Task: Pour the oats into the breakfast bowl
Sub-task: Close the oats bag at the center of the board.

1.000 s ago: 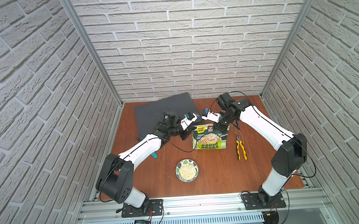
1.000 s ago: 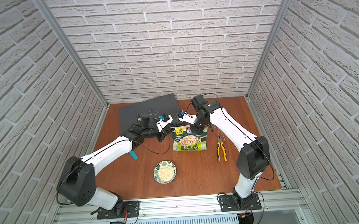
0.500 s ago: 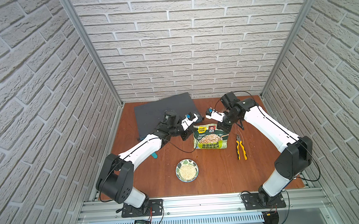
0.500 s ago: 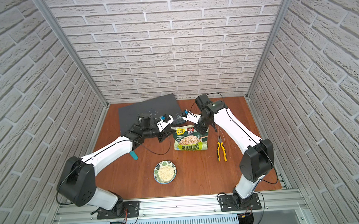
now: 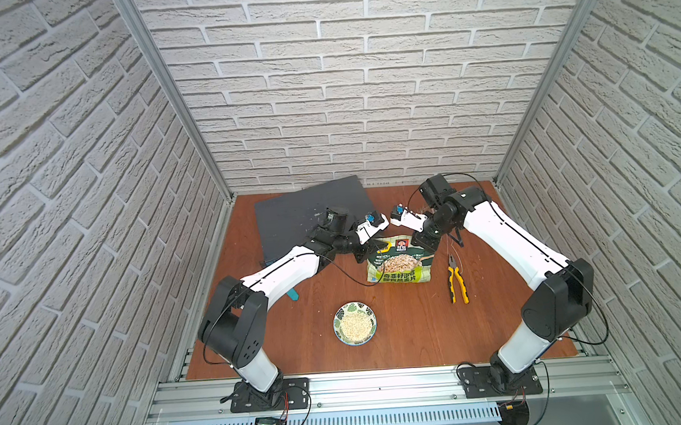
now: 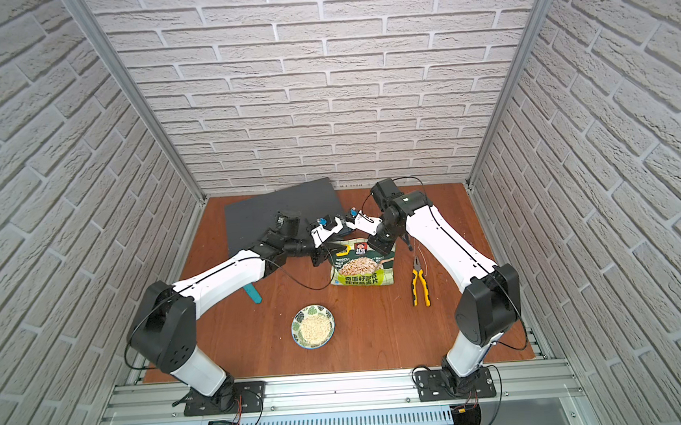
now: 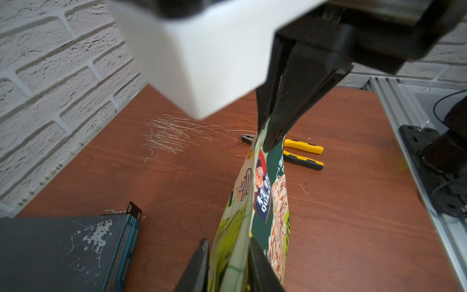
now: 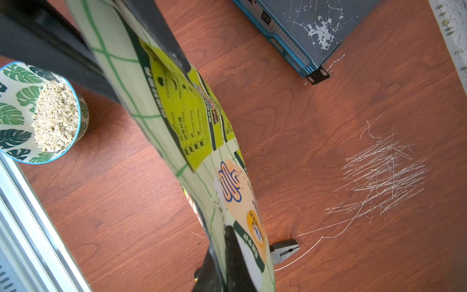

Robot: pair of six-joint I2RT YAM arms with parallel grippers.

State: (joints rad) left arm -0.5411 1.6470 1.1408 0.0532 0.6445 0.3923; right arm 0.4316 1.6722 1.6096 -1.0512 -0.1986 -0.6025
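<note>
The green-and-lime checked oats pouch (image 5: pixel 400 264) (image 6: pixel 365 267) stands on the wooden table, its printed face toward the front. My left gripper (image 5: pixel 366 249) (image 6: pixel 325 252) (image 7: pixel 228 242) is open around its top left corner, its fingers on either side of the pouch edge (image 7: pixel 235 227). At the top right corner my right gripper (image 5: pixel 425 245) (image 6: pixel 380 248) (image 8: pixel 222 237) is shut on the pouch (image 8: pixel 156 106). The breakfast bowl (image 5: pixel 338 315) (image 6: pixel 297 321) (image 8: pixel 15 108), white with green leaves and a blue rim, sits in front of the pouch. It holds a heap of oats (image 5: pixel 355 326) (image 6: pixel 313 330) (image 8: pixel 55 113).
Yellow-handled pliers (image 5: pixel 456 281) (image 6: pixel 420 288) (image 7: pixel 300 146) lie right of the pouch. A flat dark grey box (image 5: pixel 306 216) (image 6: pixel 281 213) (image 8: pixel 316 22) sits at the back left. A teal tool (image 5: pixel 293 294) (image 6: pixel 253 293) lies under my left arm. Brick walls enclose three sides.
My right arm has shifted slightly to the right with its corner of the pouch. My left gripper has moved to the right at the other corner, open around it.
</note>
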